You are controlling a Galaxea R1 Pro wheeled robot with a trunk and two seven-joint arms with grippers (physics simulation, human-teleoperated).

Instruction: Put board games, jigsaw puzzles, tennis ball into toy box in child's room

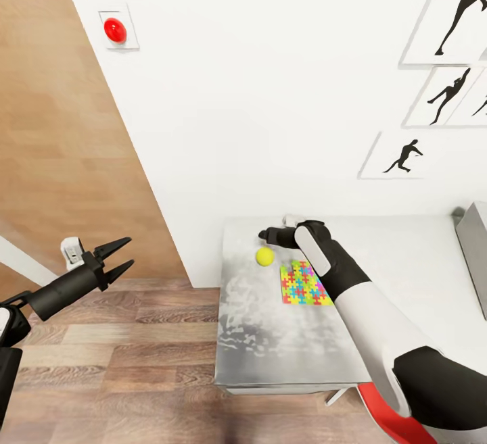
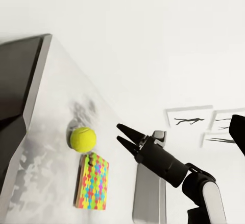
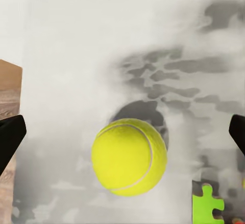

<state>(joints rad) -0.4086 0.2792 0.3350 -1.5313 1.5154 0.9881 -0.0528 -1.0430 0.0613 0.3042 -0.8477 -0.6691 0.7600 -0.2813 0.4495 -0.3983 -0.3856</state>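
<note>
The yellow-green tennis ball (image 1: 264, 256) lies near the left end of the pale grey table (image 1: 270, 342). A colourful jigsaw puzzle (image 1: 306, 283) lies flat just to its right. My right gripper (image 1: 267, 234) hovers just behind and above the ball, open. In the right wrist view the ball (image 3: 129, 156) sits between the two widely spread fingertips (image 3: 10, 137), untouched, with a green puzzle corner (image 3: 206, 206) beside it. My left gripper (image 1: 122, 258) is open and holds nothing, over the floor left of the table. The grey toy box (image 1: 475, 255) shows at the right edge.
A white wall runs behind the table, with black silhouette pictures (image 1: 406, 155) and a red button plate (image 1: 115, 30). A wooden panel (image 1: 67, 126) stands at the left over wood-plank floor (image 1: 122, 363). A red seat (image 1: 399, 424) pokes out under the table's near edge.
</note>
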